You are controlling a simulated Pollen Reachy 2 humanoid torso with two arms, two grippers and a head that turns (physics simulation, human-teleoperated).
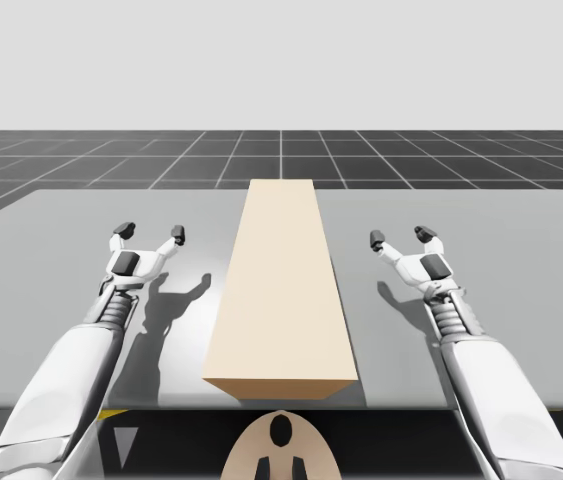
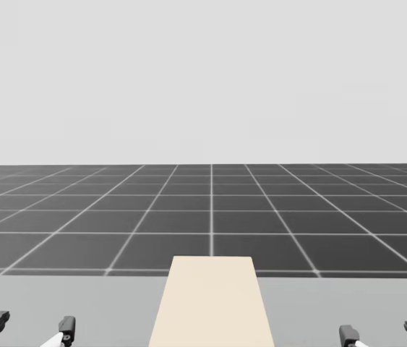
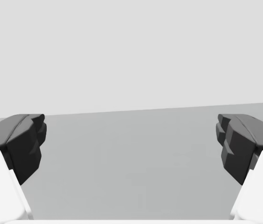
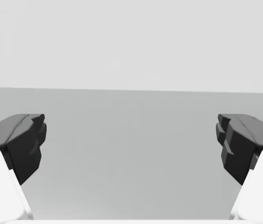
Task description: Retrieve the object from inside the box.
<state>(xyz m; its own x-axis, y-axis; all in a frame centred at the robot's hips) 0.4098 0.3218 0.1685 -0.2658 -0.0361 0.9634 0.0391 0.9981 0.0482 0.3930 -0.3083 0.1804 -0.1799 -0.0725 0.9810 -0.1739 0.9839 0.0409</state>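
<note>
my left gripper (image 1: 151,232) stands wide open, its dark fingertips (image 3: 24,142) well apart, with bare grey table (image 1: 51,250) showing between them. my right gripper (image 1: 400,236) is spread just as wide and holds nothing, over the same grey surface. each arm comes in from the near edge. between the two grippers, and well apart from both, the tan box (image 1: 281,290) lies lengthwise down the middle of the table, almost from near edge to far edge. its top is one closed face, so whatever it holds is hidden from me. beyond the table lies a dark gridded floor (image 1: 161,160).
</note>
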